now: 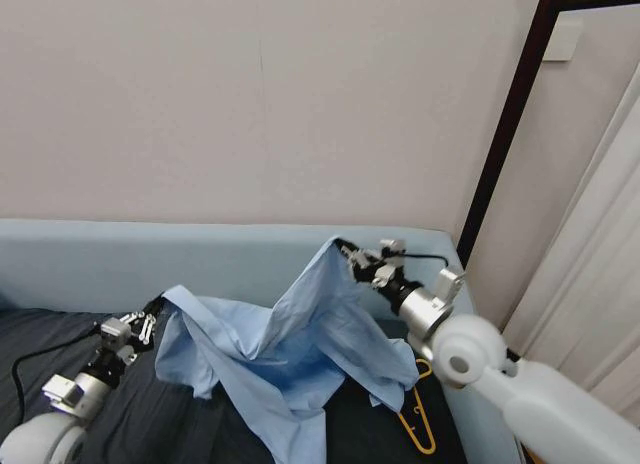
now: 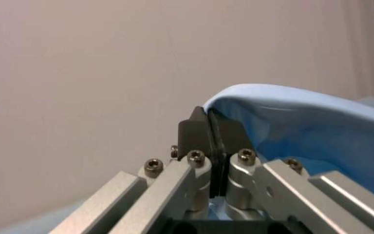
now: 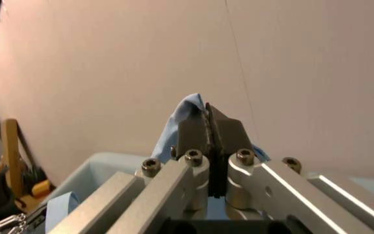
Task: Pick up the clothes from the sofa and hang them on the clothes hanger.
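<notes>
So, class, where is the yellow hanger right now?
In the head view the yellow hanger lies on the sofa on the robot's right, beside the blue shirt, below the right arm.

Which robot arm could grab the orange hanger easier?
Probably the right. The orange hanger lies on the sofa close beside the right arm, while the left gripper is across the blue shirt. Both grippers are shut on the shirt, so the right gripper would have to let go first.
</notes>
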You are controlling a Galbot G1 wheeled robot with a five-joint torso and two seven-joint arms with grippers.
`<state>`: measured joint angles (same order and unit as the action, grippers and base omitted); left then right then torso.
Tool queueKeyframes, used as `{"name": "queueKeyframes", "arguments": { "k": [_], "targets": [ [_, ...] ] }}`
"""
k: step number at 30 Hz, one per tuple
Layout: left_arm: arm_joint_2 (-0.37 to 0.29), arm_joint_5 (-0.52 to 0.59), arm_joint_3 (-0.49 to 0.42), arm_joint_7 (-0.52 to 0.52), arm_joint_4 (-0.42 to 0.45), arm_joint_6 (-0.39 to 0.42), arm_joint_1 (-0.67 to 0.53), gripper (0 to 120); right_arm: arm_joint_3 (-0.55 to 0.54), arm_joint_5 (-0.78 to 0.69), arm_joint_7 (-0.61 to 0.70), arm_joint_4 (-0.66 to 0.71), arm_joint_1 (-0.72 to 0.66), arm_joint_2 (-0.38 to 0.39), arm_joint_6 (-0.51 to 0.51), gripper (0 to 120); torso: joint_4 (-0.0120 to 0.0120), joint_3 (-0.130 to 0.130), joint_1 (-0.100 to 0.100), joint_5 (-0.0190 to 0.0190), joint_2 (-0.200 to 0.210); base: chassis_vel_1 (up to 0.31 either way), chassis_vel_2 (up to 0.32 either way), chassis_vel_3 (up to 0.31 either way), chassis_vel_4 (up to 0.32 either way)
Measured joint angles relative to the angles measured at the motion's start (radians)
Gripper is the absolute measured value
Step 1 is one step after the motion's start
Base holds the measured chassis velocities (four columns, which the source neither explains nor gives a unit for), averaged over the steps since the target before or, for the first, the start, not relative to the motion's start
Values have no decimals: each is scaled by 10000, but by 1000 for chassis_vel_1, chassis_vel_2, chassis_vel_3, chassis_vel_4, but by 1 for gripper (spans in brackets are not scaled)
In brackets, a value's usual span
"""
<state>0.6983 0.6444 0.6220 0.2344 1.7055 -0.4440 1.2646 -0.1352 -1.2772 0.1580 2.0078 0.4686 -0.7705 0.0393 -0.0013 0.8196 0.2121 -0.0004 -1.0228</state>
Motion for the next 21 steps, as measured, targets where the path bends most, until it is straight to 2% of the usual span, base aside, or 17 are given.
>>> {"name": "queueKeyframes", "arguments": {
  "k": [1, 6, 11, 16, 18, 21],
  "targets": [
    [0, 0, 0, 0, 0, 0, 0, 0, 0, 0, 0, 0, 0, 0, 0, 0, 0, 0, 0, 0, 0, 0, 0, 0, 0],
    [-1391, 779, 453, 286, 1002, -34, -314, 0, 1142, -1639, 176, 850, -735, 582, 271, 0, 0, 0, 0, 0, 0, 0, 0, 0, 0],
    [-1934, 1099, 979, 379, 1538, -75, -390, 0, 1569, -2567, 480, 1520, -1529, 883, 456, 0, -1, 0, 0, 0, 0, 0, 0, 0, 0],
    [-2050, 1225, 1410, 508, 1818, 73, -236, 0, 1758, -3538, 1276, 1925, -2364, 895, 946, 0, 1, -2, -1, -6, -1, 0, 0, 0, 0],
    [-1986, 1066, 1388, 583, 1752, 97, -146, 0, 1576, -3460, 1661, 1894, -2386, 831, 1242, 0, 0, -2, -1, -6, -1, 0, 0, 0, 0],
    [-1654, 403, 1025, 1073, 1447, 131, 203, 0, 953, -2877, 2641, 1502, -1765, 556, 2273, 0, 2, 0, 0, -8, 0, 0, 0, 0, 0]
  ]
}}
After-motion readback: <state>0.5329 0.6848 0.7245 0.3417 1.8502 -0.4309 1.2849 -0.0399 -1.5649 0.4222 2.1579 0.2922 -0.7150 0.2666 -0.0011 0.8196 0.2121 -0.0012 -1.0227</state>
